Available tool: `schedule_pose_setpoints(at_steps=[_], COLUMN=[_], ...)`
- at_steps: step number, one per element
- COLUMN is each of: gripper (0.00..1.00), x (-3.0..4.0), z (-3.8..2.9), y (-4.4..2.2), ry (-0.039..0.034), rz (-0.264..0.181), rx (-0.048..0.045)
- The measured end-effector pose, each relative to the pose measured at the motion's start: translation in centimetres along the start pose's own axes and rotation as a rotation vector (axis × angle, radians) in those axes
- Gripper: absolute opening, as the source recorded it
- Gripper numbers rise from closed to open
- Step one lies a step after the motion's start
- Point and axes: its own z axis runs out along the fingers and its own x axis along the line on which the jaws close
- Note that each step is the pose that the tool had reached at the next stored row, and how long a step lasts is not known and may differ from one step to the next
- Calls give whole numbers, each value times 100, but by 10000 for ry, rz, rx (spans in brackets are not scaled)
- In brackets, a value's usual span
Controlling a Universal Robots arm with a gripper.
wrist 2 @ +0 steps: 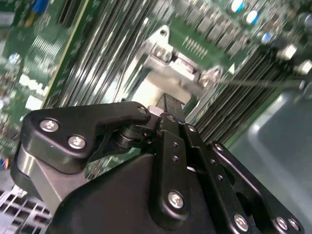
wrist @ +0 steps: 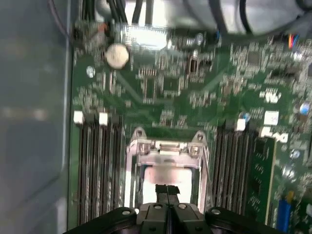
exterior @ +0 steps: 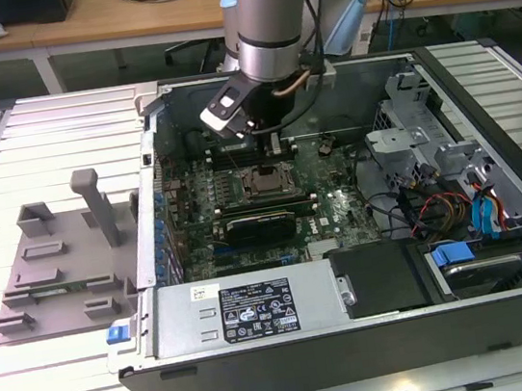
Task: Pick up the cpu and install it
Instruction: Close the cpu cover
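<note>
fingers (wrist: 162, 191) pressed together, only a thin seam between them in the first wrist view, nothing pinched that I can see

gripper (wrist: 167, 189) hangs tip-down over the near edge of the socket frame (wrist: 168, 147); in the exterior view it's low inside the computer case (exterior: 258, 313), just behind the socket (exterior: 267, 179)

cpu (wrist: 168, 174): I read the pale flat square just past the fingertips as it. It lies inside the frame, level as far as I can judge, and its far edge tucks under the metal bracket. Same pale patch in the second wrist view (wrist 2: 155, 87), right ahead of the tip. Can't tell if the tip touches it or clears it

closed fingers make sense here: a chip this wide would need them spread, so my guess is it's already dropped in and the tip is there as a narrow probe, not as a grasp

around the socket: memory slots (wrist: 97, 161) on both sides, so there's little room for anything wider than a closed tip. Coin cell (wrist: 117, 55) further up the motherboard (wrist: 165, 92)

outside the case: grey tray (exterior: 58, 273) on the slatted tabletop (exterior: 38, 130), to the exterior view's left, well apart from the arm (exterior: 270, 19). No chip visible on it
</note>
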Motion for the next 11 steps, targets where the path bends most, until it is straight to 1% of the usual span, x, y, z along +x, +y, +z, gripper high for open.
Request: schedule_pose_setpoints(at_steps=[2,7,9,11], gripper=[11,11,11,11], x=[4,13,13,14], z=[36,91,105,106], y=[-51,-161,-178,-178], ry=[1,1,-1,-2], rz=[-1,-1,-1,-2], rx=[-1,0,1,2])
